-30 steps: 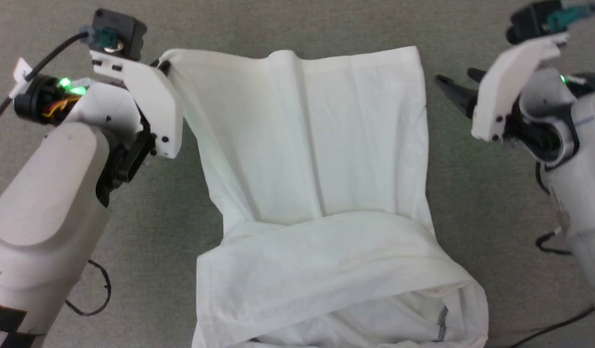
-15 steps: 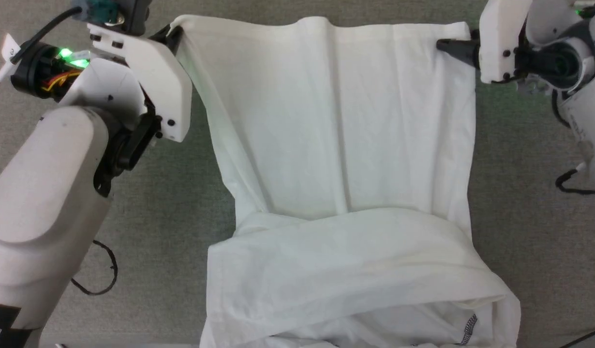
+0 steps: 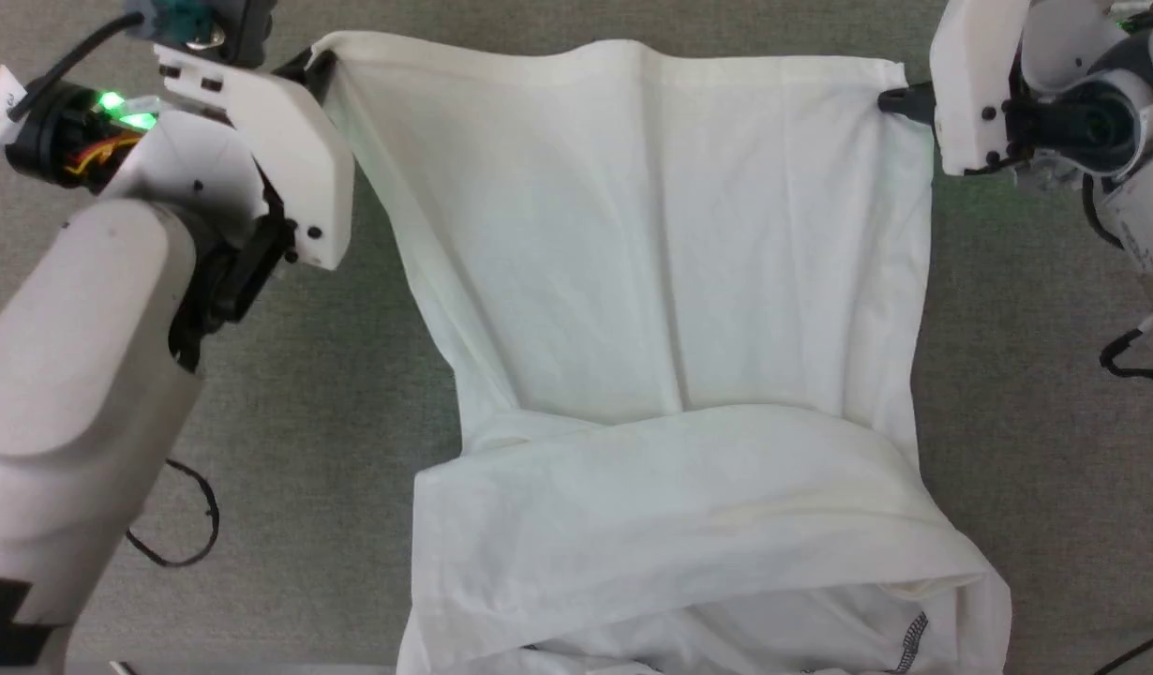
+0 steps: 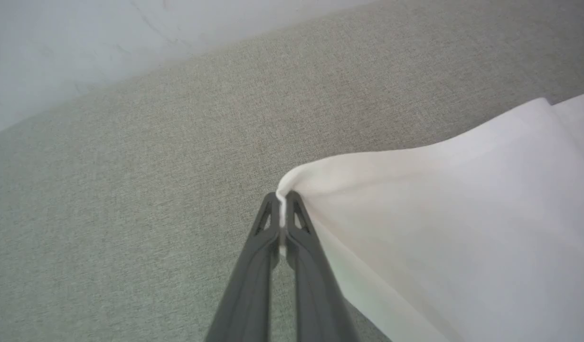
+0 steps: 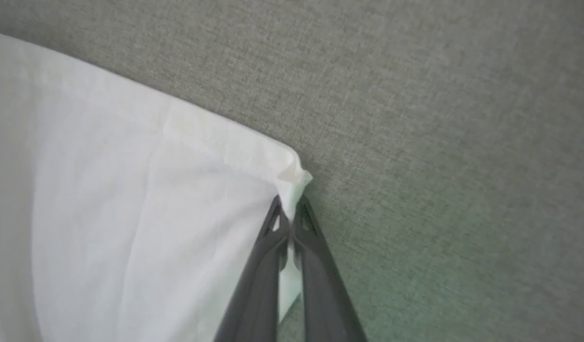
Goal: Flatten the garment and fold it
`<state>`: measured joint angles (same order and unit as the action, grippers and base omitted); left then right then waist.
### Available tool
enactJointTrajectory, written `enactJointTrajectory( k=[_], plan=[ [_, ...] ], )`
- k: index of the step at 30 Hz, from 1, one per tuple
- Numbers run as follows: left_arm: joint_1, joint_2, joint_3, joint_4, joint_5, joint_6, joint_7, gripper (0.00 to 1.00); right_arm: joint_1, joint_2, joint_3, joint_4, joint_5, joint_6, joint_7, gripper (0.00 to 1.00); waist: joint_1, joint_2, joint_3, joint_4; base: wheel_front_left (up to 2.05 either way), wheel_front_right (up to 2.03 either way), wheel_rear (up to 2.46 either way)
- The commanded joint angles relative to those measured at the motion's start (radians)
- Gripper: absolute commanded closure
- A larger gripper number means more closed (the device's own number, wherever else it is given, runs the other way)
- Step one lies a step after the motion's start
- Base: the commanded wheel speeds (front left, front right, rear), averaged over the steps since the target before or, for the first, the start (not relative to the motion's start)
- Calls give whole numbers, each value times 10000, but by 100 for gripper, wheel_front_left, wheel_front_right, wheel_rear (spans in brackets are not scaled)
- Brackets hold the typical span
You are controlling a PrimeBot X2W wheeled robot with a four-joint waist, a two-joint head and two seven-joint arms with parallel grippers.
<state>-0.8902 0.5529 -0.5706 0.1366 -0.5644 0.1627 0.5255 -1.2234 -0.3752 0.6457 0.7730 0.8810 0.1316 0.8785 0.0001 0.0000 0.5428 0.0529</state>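
Looks like a robotics lab or test room – nothing homely about it. Points that way: a plain grey-green woven surface (image 3: 333,375), floor or desk hard to tell, with a white garment (image 3: 670,281) spread on it, a bare pale wall (image 4: 59,47) rising behind, and loose black cable (image 3: 216,511) trailing over the weave. Adds to that – exposed red and yellow wiring (image 3: 94,164) and lit green lamps (image 3: 117,101) on an uncovered robot arm (image 3: 80,356).

The white garment (image 3: 670,309) lies spread on grey fabric, its near part folded over.
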Motion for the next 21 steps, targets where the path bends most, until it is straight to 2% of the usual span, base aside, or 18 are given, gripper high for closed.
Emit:
enactJointTrajectory(
  k=[1,8,14,21],
  plan=[
    [-322,33,31,143,47,-108,-133,100,500,-57,285,102,-46,-9,-270,100,-1,0,-292,-45,0,0,0],
    [-1891,77,50,1437,310,-861,-533,100,-627,-896,548,-10,-357,-9,-2268,100,-1,0,-683,-291,0,0,0],
    [-3516,117,119,2848,709,-1376,-1178,100,-1750,-1123,593,297,-671,-9,-4023,100,-1,0,-707,-596,0,0,0],
    [-4648,-119,334,3987,950,-1468,-2545,100,-2633,-1120,751,526,-720,-9,-5946,100,-1,0,-792,-710,0,0,0]
  ],
)
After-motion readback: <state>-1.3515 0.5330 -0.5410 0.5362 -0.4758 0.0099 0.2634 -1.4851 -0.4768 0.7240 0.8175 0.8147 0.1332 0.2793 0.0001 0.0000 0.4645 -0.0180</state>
